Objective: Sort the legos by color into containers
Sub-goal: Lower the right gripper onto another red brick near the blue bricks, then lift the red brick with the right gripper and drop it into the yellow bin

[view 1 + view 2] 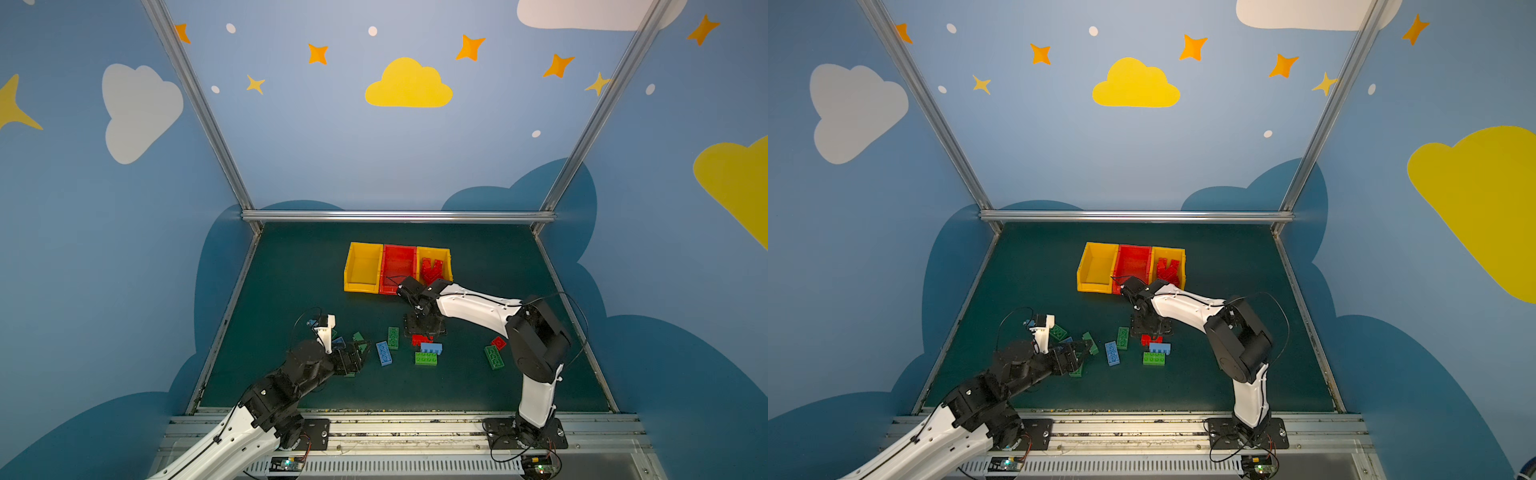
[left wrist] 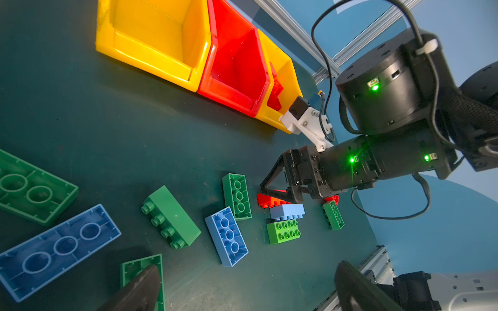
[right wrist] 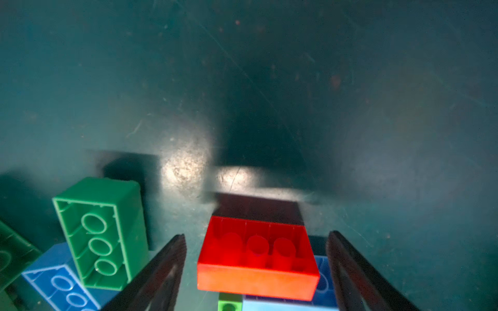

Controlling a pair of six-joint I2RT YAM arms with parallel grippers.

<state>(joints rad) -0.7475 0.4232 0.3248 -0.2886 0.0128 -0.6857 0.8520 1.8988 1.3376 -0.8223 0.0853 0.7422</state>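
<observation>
Three joined containers stand at the back: a yellow bin (image 1: 360,286), a red bin (image 1: 399,250) and a yellow bin (image 1: 434,250) holding red legos (image 1: 430,268). My right gripper (image 3: 257,235) is open, pointing down, its jaws on either side of a red lego (image 3: 257,258) with a gap on each side. That lego (image 1: 420,340) leans on a light blue one (image 1: 431,347) beside a bright green one (image 1: 426,358). My left gripper (image 2: 246,289) is open and low at the left. One of its fingers (image 2: 140,288) is over a green lego (image 2: 142,265).
Loose legos lie on the dark green mat: a blue one (image 1: 384,353), a green one (image 1: 393,337), a green (image 1: 493,357) and a red one (image 1: 498,343) at the right. More green and blue ones (image 2: 58,250) cluster by the left gripper. Metal rails edge the mat.
</observation>
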